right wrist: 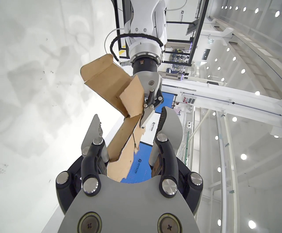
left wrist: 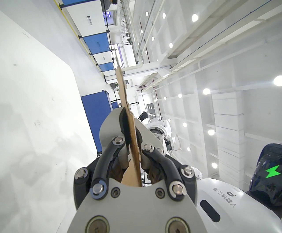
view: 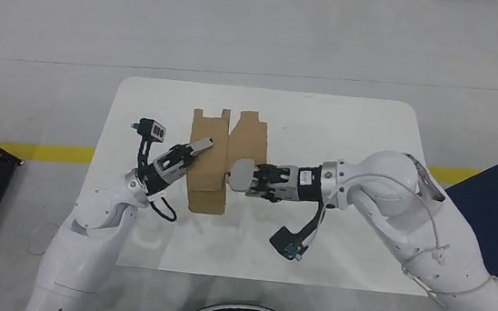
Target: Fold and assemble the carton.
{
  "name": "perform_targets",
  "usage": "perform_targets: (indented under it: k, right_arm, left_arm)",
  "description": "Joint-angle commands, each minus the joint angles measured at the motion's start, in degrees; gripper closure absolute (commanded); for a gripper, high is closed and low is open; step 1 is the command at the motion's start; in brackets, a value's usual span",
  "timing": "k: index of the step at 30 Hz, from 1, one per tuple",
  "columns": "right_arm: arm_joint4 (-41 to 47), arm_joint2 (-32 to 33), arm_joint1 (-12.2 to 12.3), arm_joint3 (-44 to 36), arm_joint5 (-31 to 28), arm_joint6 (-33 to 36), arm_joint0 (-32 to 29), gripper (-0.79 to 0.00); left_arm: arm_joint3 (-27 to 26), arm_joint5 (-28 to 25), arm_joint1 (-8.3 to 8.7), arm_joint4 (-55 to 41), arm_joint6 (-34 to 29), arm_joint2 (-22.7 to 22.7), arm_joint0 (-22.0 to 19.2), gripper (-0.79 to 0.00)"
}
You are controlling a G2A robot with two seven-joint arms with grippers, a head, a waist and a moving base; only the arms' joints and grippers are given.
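Over the white table [view: 341,147], the brown carton [view: 209,188] is half-folded, flaps open.

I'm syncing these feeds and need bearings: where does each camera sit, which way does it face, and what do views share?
Top view: up on the robot, facing down at the table; the left pincer and right pincer meet at the carton.
Left wrist view: on the left wrist, facing along the left pincer, shut on the carton's edge.
Right wrist view: on the right wrist, facing along the open right pincer towards the left pincer.
Shared: all three show the carton.
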Motion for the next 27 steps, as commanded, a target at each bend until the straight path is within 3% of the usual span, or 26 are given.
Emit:
perform_targets:
  k: [1,2,5,8,12,17,19,23,27]
  right_arm:
    - [-0.20,1.34,0.41,-0.74,-0.35,1.12,-1.08,-0.683]
    - [-0.42,1.95,0.57,-1.06,-1.02,2.31,-1.65,-0.785]
    - [3.19,5.15,0.61,-2.04,-4.15,10.49,-4.44,-0.785]
    - [3.19,5.15,0.61,-2.04,-4.15,10.49,-4.44,-0.785]
    - [3.19,5.15,0.61,-2.04,-4.15,10.49,-4.44,-0.785]
    - [3.19,5.15,0.61,-2.04,-4.15,10.49,-4.44,-0.785]
    - [13.16,7.01,-0.06,0.74,1.03,12.35,-6.78,-0.785]
    - [45.46,11.33,-1.92,9.34,9.45,21.87,-14.81,-0.785]
    - [70.91,11.51,-3.49,9.89,15.72,27.59,-19.92,-0.785]
  left_arm:
    - [-0.36,-0.32,0.00,0.48,0.90,-0.01,-0.07,0.000]
    - [-0.45,-0.48,-0.03,0.80,1.70,-0.01,-0.13,0.000]
    - [-0.61,-0.31,-0.25,2.74,6.96,0.17,-0.60,0.000]
    - [-1.12,2.31,-0.54,7.84,14.23,1.03,-1.70,0.000]
    - [-1.75,9.89,-0.98,19.65,24.44,3.94,-3.72,0.000]
    - [-2.02,12.53,-1.69,22.22,30.16,6.80,-5.59,0.000]
    - [-2.00,11.76,-1.82,21.49,30.81,6.84,-5.78,0.000]
    - [-1.64,9.35,-2.10,16.32,31.96,5.75,-5.28,0.000]
    - [-1.18,6.46,-2.37,11.60,32.41,4.99,-4.66,0.000]
